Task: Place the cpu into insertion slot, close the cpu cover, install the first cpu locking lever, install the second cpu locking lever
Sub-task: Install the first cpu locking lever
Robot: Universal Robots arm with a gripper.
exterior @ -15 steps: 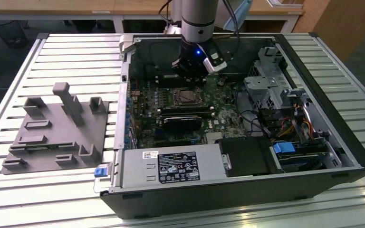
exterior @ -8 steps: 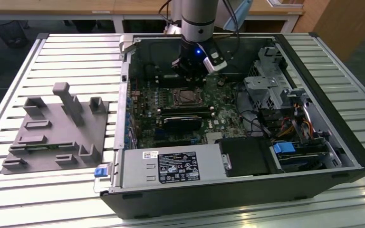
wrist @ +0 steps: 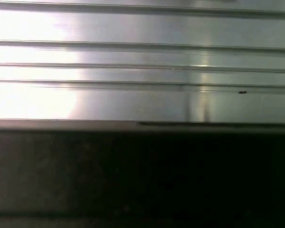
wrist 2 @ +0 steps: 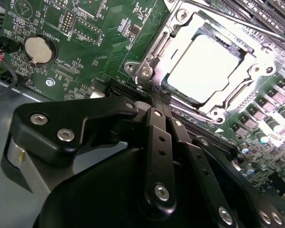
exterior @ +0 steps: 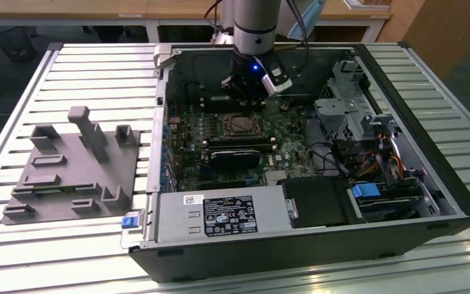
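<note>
- The pincer point(wrist 2: 154, 97) hangs inside the open computer case point(exterior: 431, 184), fingers drawn together with nothing between them, tips just beside the insertion slot point(wrist 2: 256, 59).
- The cpu point(wrist 2: 206, 66) sits in that slot, with the cpu cover point(wrist 2: 154, 52) framing it.

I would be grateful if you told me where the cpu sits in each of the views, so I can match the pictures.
Exterior view: the cpu lies in the insertion slot mid-motherboard, just below the gripper.
Second wrist view: the cpu is a bright square inside the cpu cover, beyond the gripper.
First wrist view: ribbed metal and a dark band; I cannot find the cpu.
Shared landmark: the green motherboard.
</note>
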